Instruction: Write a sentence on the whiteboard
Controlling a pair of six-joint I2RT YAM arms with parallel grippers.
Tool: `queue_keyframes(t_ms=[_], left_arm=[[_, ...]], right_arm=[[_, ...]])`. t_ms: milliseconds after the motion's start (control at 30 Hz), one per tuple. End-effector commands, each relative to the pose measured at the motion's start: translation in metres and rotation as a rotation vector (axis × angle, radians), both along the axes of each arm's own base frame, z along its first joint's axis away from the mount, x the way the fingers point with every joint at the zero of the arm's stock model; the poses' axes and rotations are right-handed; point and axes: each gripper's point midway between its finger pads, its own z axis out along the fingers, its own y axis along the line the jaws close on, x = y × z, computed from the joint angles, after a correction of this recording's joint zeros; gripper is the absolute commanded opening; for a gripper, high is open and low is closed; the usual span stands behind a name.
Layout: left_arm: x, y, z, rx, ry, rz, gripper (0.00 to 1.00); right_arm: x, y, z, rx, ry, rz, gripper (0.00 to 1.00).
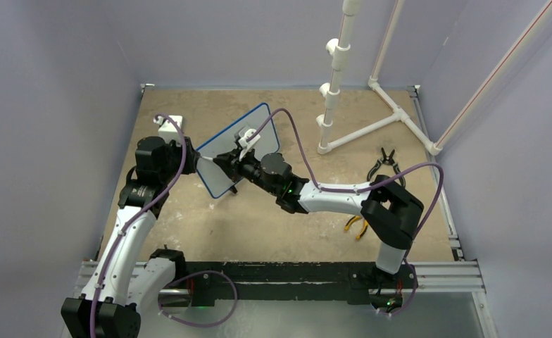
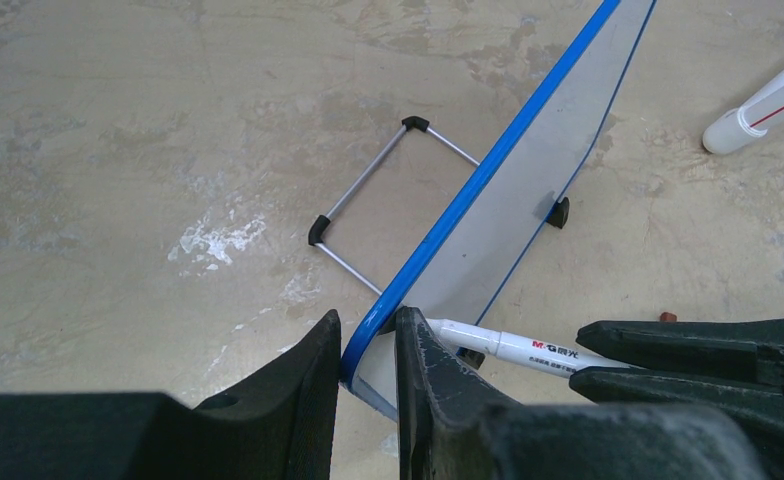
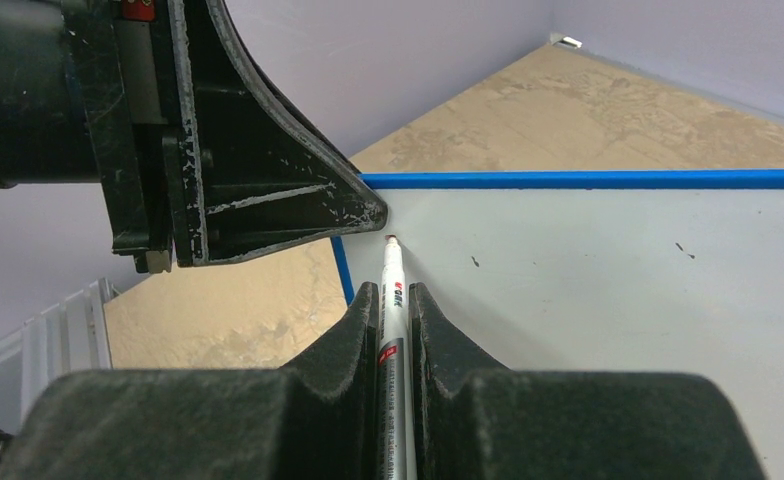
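While the left end effector (image 2: 366, 340) clamps the blue rim of the tilted whiteboard (image 2: 498, 240), the right end effector (image 3: 393, 300) pinches a marker (image 3: 391, 268), tip at the board's face

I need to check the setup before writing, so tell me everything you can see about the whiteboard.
The whiteboard is a small white panel with a thin blue rim and rounded corners. It stands tilted on the table, propped on a wire stand. Its face looks blank but for a few dark specks. The left hand pinches its rim at one corner; the right hand's marker points at the face there, contact unclear.
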Motion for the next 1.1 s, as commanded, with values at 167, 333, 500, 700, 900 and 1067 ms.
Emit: queue_keyframes(t_ms=[167, 333, 500, 700, 900, 1067], left_arm=[[0.006, 0.006, 0.012, 0.011, -0.063, 0.023, 0.13], [0.006, 0.006, 0.011, 0.011, -0.061, 0.024, 0.13], [0.006, 0.006, 0.011, 0.012, -0.061, 0.025, 0.13], [0.006, 0.006, 0.011, 0.012, -0.061, 0.025, 0.13], [0.006, 0.006, 0.011, 0.012, -0.058, 0.025, 0.12], [0.006, 0.006, 0.01, 0.011, -0.057, 0.023, 0.12]], right_arm=[[0.017, -0.016, 0.021, 0.045, -0.015, -0.129, 0.0], [0.018, -0.019, 0.023, 0.056, -0.019, -0.143, 0.0], [0.007, -0.02, 0.031, 0.07, -0.056, -0.087, 0.0], [-0.009, -0.014, 0.035, 0.075, -0.094, 0.004, 0.0], [-0.012, -0.006, 0.038, 0.079, -0.107, 0.034, 0.0], [-0.009, -0.002, 0.04, 0.086, -0.106, 0.026, 0.0]])
